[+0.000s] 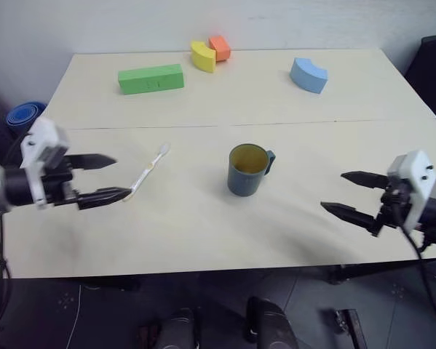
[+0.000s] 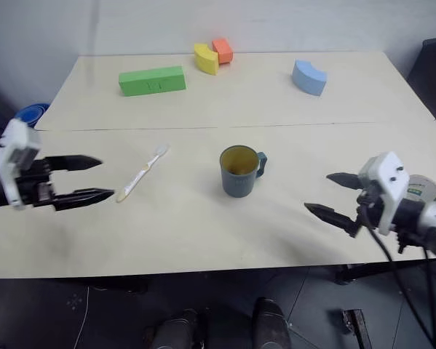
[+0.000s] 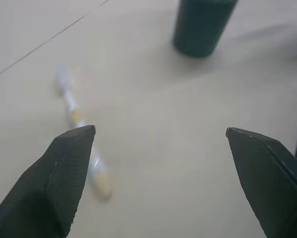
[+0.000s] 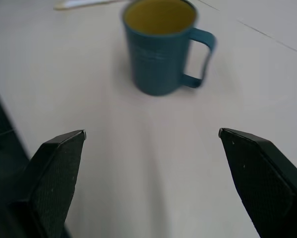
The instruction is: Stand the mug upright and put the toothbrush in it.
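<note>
We see the mug (image 1: pixel 247 169) upright, the toothbrush (image 1: pixel 149 171) flat to its left. Our left gripper (image 1: pixel 107 179) and right gripper (image 1: pixel 351 193) flank the mug, fingers spread, empty.

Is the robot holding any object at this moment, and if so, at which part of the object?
Nothing is held. Both the left gripper and the right gripper are open and empty; the toothbrush lies on the table, and the mug stands alone.

We see bare tabletop all around the upright dark teal-blue mug (image 1: pixel 247 170), whose yellow mouth is uncovered from above, and around the slim pale-yellow-handled toothbrush (image 1: pixel 149 171) lying flat to its left. The wide-spread left gripper (image 1: pixel 107 179) and right gripper (image 1: pixel 351 194) flank them with nothing between. The green block (image 1: pixel 151 78), yellow block (image 1: pixel 202 56), orange block (image 1: pixel 220 47) and blue block (image 1: pixel 308 75) sit at the far edge.
</note>
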`<state>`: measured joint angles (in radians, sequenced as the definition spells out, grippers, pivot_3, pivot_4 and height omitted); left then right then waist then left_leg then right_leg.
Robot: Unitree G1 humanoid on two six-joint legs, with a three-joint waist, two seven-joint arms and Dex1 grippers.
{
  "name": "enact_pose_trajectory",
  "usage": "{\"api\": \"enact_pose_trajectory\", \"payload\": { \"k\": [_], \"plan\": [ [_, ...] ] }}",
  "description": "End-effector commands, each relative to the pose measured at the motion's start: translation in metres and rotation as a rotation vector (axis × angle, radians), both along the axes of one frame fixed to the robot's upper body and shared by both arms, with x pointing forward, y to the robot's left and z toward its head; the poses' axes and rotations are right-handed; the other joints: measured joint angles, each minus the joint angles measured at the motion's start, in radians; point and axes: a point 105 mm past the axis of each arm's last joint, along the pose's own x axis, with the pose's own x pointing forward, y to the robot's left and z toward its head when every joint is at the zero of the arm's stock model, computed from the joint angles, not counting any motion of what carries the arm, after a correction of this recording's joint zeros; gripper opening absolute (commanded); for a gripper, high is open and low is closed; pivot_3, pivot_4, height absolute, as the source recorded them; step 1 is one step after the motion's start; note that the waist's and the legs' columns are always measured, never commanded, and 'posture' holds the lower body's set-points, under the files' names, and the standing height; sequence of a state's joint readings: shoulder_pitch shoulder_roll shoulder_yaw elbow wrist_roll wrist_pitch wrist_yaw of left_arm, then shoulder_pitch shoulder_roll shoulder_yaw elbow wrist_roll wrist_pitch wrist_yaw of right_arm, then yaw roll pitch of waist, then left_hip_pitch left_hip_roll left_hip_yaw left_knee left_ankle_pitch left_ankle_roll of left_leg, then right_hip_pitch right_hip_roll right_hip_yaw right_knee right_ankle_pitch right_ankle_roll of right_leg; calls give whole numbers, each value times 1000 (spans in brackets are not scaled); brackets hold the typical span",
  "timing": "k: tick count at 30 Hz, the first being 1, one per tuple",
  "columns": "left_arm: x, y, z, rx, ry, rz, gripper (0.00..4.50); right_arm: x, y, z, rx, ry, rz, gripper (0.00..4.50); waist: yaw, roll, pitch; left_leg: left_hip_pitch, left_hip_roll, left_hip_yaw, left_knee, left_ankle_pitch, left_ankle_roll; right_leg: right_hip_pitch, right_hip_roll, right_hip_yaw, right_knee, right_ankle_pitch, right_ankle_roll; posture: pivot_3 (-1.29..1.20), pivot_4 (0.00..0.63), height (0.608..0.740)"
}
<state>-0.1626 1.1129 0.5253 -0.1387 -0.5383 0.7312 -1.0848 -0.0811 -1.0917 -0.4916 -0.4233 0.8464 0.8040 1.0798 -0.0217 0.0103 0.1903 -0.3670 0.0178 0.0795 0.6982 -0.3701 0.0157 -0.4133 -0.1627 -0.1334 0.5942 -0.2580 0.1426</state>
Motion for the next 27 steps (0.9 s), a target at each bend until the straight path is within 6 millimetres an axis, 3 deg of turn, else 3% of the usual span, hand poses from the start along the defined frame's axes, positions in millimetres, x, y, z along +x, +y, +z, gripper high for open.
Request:
{"api": "enact_pose_trajectory", "payload": {
  "k": [1,5,8,16,21,27],
  "plan": [
    [-4,46,12,64,-59,159,4500,-20,12,25,32,40,169,4471,4,0,0,0,0,0,0,0,0,0,0,0,-1,0,0,0,150,740],
    [2,70,7,89,-43,220,4500,-20,18,34,6,23,210,4471,27,-1,-1,-1,0,1,1,-2,0,0,0,1,-1,0,0,0,150,740],
    [14,66,6,73,-40,201,4500,-18,21,36,6,11,213,4471,41,-2,-1,-1,-1,1,2,-2,0,-1,-1,0,-1,0,0,0,150,740],
    [74,11,-12,55,19,72,4500,-22,21,37,-56,-26,194,4471,48,-6,-3,-1,-2,2,3,-2,0,-1,-1,0,2,1,1,0,150,740],
    [130,-28,-26,98,72,91,4500,-28,17,48,-83,-67,151,4471,52,-10,-4,-2,-2,2,6,-2,1,0,-1,-1,2,1,2,0,150,740],
    [162,-70,-37,114,145,71,4500,-37,14,46,-97,-85,97,4471,45,-17,-6,-3,-2,3,5,-3,2,0,-1,-1,1,1,3,0,150,740]
  ]
}}
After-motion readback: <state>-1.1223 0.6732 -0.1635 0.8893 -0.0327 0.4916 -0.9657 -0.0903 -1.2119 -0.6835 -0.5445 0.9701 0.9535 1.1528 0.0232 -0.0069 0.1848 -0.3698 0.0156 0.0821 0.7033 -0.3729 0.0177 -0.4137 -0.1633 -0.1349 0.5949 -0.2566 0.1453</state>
